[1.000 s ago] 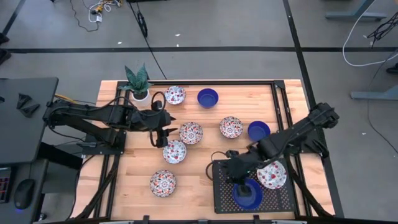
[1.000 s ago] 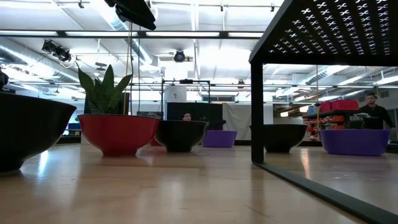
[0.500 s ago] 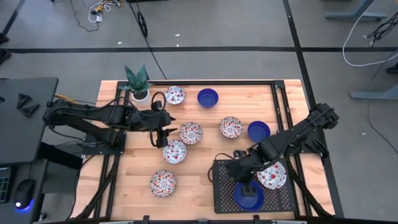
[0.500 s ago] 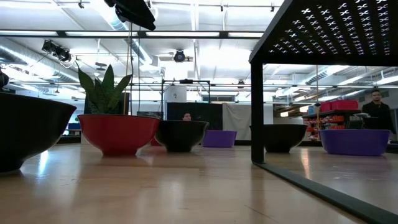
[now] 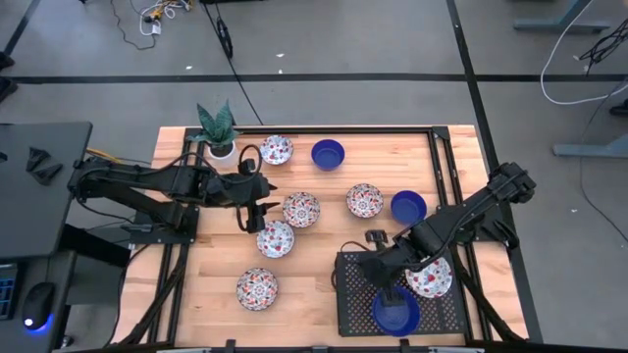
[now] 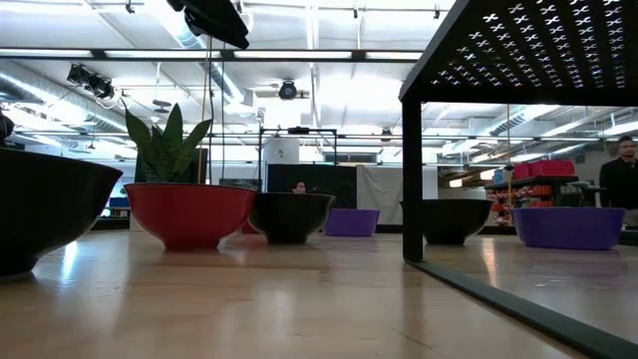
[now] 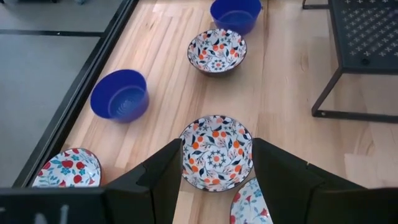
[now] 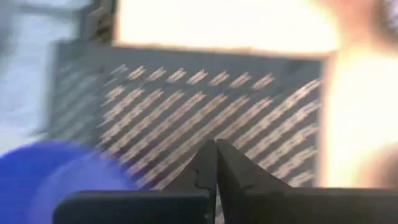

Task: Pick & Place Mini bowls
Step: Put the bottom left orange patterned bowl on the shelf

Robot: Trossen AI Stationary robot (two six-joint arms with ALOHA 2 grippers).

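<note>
The right tool (image 5: 385,285) is squeezed tight with nothing in it. Its two dark fingers (image 8: 214,163) press together. It hangs over a black rack (image 5: 353,304) with many little holes, which stands at the near right part of the tabletop (image 5: 314,294). A blue bowl (image 5: 395,310) sits on the rack, just beside the tool. A flowered bowl (image 5: 430,277) sits on the rack too, partly under the right arm.

The left tool (image 5: 257,208) is about half open and holds nothing. It hangs near the middle of the tabletop. One flowered bowl (image 7: 216,152) shows between its two fingers from the wrist camera, lying on the wood below. Another flowered bowl (image 5: 275,238) lies just beside that one, closer to the near edge. A third (image 5: 257,287) lies near the front edge.

Farther out, a flowered bowl (image 5: 364,200) and a blue bowl (image 5: 408,206) lie side by side right of the middle. At the far side lie a flowered bowl (image 5: 277,150) and a blue bowl (image 5: 328,153). A little white pot with a green plant (image 5: 218,130) stands at the far left corner.

In the low view, a person (image 6: 625,170) stands far off in the room.
</note>
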